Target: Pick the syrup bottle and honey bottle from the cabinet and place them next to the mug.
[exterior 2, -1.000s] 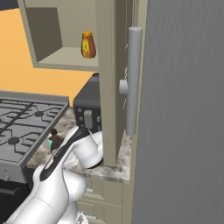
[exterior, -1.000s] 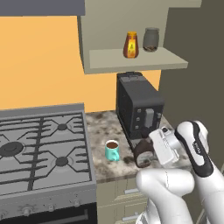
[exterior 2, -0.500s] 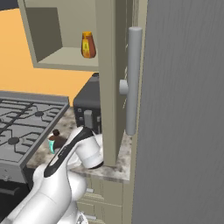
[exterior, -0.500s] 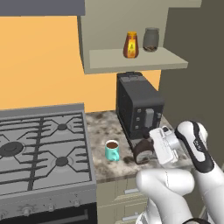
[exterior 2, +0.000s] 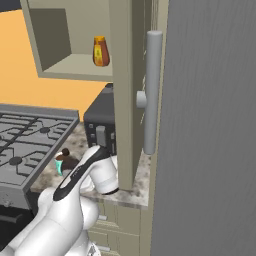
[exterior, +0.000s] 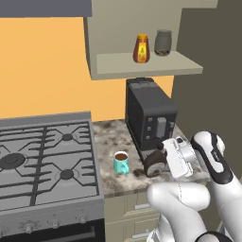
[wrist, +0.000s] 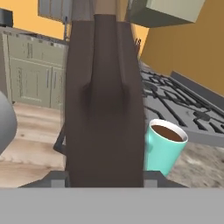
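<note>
**Inspector:** One bottle is in transit. The syrup bottle (exterior: 153, 163) sits between the jaws of the gripper (exterior: 163, 158), which is clamped on its dark body; in the hand view the brown bottle (wrist: 104, 100) runs straight up from between the finger tips. It is low over the counter (exterior: 113, 182), just right of the mug (exterior: 121, 162) and in front of the dark appliance (exterior: 150, 113).

**Supervisor:** Is it set down?

**Inspector:** I cannot tell whether its base touches the stone; it looks tilted in the left base view. I judge the step in hand to be the placing of the first bottle beside the mug.

**Supervisor:** And the mug itself?

**Inspector:** Upright, brown liquid inside, near the counter's front edge and close to the stove (exterior: 47, 160). The hand view shows the mug (wrist: 162, 146) just beside the bottle, apparently apart from it.

**Supervisor:** The second item?

**Inspector:** The honey bottle (exterior: 141, 48) stands on the shelf of the cabinet (exterior: 142, 66), well above the mug, with a grey jar (exterior: 163, 43) just to its right. The right base view shows it (exterior 2: 100, 51) likewise.

**Supervisor:** The next move?

**Inspector:** In my judgement: stand the bottle upright on the counter beside the mug without knocking it, open the jaws, withdraw clear, then rise to the shelf for the honey bottle.
</note>
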Controlling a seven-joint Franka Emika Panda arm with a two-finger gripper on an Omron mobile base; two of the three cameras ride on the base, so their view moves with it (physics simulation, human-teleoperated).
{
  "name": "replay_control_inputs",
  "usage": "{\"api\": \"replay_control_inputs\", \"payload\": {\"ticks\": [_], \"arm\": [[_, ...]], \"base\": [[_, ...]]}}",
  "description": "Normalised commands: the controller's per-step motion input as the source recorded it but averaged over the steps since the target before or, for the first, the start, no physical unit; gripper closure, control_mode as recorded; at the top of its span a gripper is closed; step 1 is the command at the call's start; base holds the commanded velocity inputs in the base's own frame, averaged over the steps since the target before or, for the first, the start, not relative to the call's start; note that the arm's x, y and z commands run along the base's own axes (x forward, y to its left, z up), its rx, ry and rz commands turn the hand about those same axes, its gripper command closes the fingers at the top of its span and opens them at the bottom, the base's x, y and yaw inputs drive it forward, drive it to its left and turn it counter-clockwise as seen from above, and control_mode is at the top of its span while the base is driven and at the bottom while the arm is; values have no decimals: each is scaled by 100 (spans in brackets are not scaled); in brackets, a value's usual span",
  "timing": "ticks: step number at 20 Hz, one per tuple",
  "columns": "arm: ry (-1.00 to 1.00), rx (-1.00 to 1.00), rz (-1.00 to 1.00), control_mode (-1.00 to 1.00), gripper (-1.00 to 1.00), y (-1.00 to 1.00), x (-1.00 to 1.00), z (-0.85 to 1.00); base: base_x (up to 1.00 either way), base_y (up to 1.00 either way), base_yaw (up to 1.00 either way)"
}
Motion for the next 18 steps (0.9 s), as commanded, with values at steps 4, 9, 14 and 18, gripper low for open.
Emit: {"api": "replay_control_inputs", "payload": {"ticks": [4,9,14,18], "arm": [[0,2,0,-100,100,12,6,0],[0,1,0,-100,100,19,0,0],[0,0,0,-100,100,30,0,0],[0,0,0,-100,100,33,0,0]], "base": [[0,0,0],[0,0,0],[0,0,0],[0,0,0]]}}
